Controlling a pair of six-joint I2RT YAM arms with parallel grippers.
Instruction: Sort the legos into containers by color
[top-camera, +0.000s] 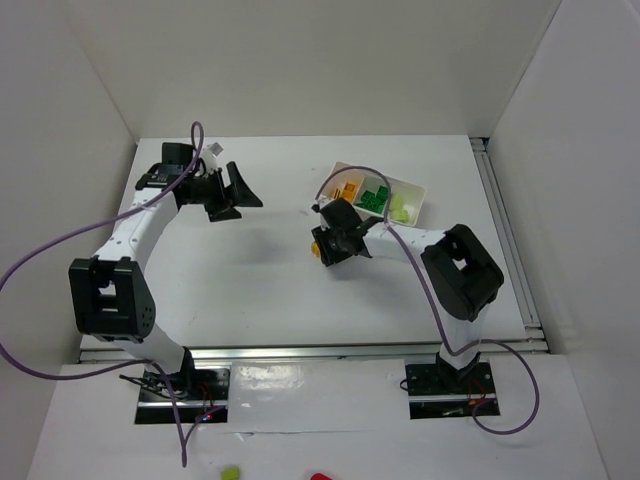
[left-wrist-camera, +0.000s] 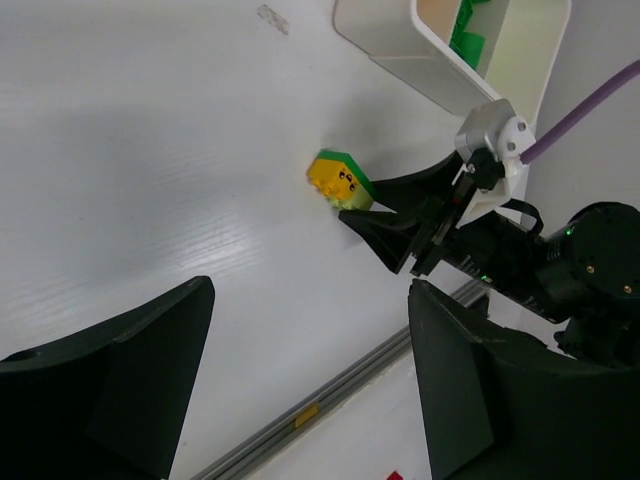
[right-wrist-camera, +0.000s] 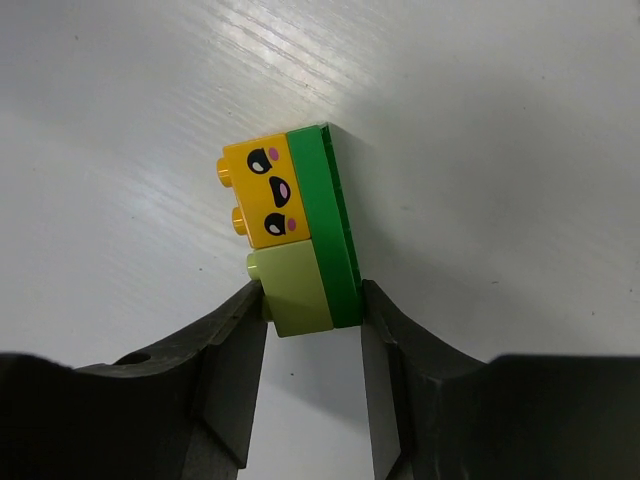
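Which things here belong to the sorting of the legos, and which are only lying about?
Belong to the job: stacked bricks in the right gripper; sorted bricks in the white tray; open left gripper.
Only lying about: purple cables; yellow-green piece and red piece at the bottom edge, too small to identify.

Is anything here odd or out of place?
Yes. Orange, pale green and dark green bricks are stuck together as one joined block, gripped by the right hand on the table; sorting by color needs them apart.
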